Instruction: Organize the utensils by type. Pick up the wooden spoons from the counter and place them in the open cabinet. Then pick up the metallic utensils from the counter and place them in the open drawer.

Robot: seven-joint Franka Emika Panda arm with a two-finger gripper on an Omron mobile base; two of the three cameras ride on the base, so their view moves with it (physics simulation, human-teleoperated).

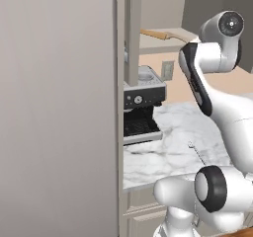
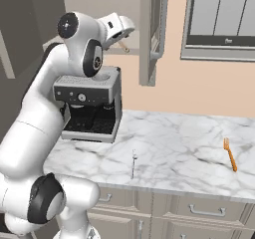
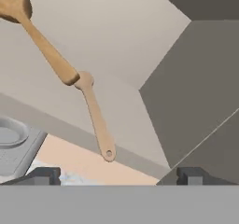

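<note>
Wooden spoons: two, both on the pale inner shelf (image 3: 116,55) of the open cabinet (image 2: 147,39). The large wooden spoon (image 3: 35,34) lies with its round bowl toward the upper left of the hand view; the smaller wooden spoon (image 3: 97,118) lies below it, its bowl end touching the tip of the large one's handle and its hanging-hole end close to the shelf's front edge.
Metallic utensils: two, both flat on the table (image 2: 174,148). The thin silver utensil (image 2: 133,162) lies near the front edge, just right of the arm; the orange fork (image 2: 229,154) lies far to the right, tines pointing away, well apart from the silver one.
Other things on the table: one coffee machine (image 2: 92,106), at the left end beneath the cabinet.
Drawers: a row of beige-grey drawer fronts (image 2: 199,210) with bar handles under the table; whether one stands open cannot be told.
Fingers: the gripper (image 3: 119,176) has its fingers (image 3: 44,175) spread wide, holding nothing and touching nothing.
Spoons relative to fingers: both spoons lie beyond the fingers on the shelf, apart from them; the smaller spoon's holed end is the nearest part, between the two tips and above them in the hand view.
Gripper place: raised high at the cabinet opening, above the coffee machine.
</note>
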